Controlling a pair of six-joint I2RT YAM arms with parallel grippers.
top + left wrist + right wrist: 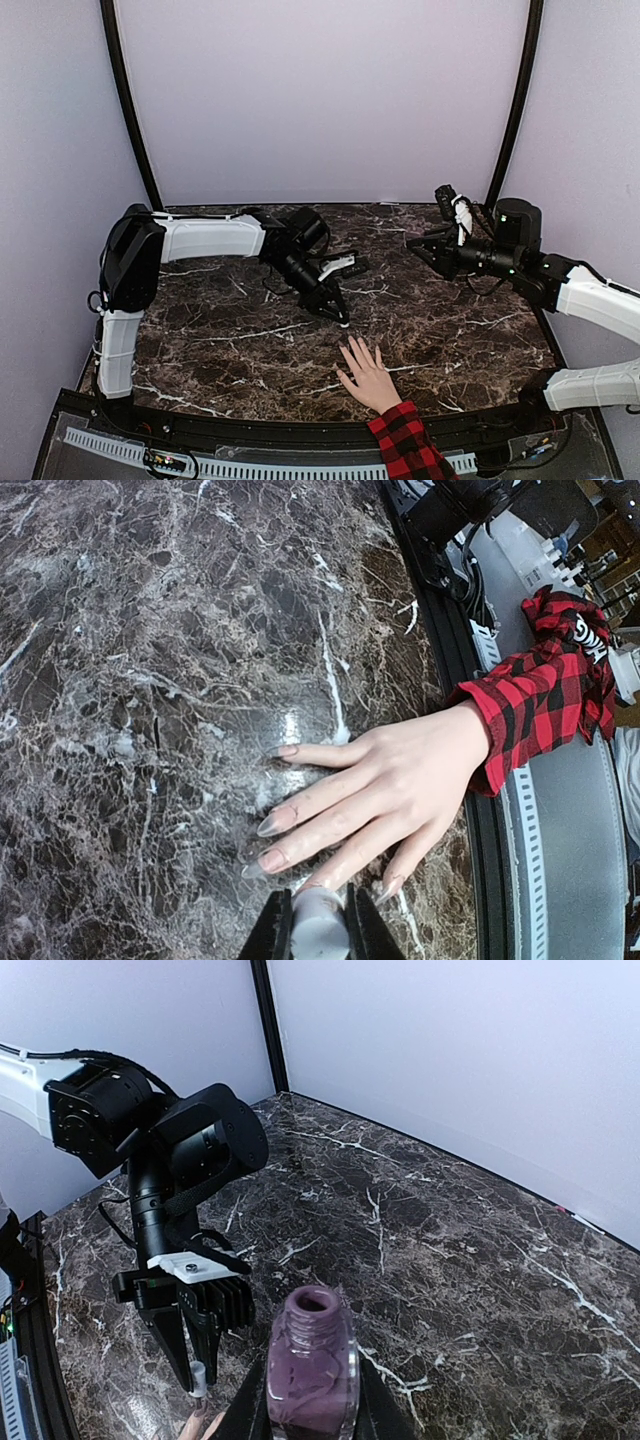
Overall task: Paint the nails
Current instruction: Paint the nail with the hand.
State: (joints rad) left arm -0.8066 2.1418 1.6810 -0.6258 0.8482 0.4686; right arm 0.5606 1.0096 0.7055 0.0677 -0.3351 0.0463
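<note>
A light-skinned hand [368, 378] with a red-and-black plaid sleeve [405, 446] lies flat at the table's near edge. In the left wrist view its fingers point left and the long pale nails [272, 823] show. My left gripper [338, 314] hangs just above the fingertips, shut on a small white brush cap [320, 925], which sits over one fingertip and hides its nail. It also shows in the right wrist view [196, 1378]. My right gripper [415, 243] is held above the table at the right, shut on an open purple polish bottle [312, 1360].
The dark marble table [240, 330] is walled by pale panels on three sides. A black rail and a white slotted strip [525, 830] run along the near edge beside the sleeve. Cables lie near the left arm's wrist [275, 290].
</note>
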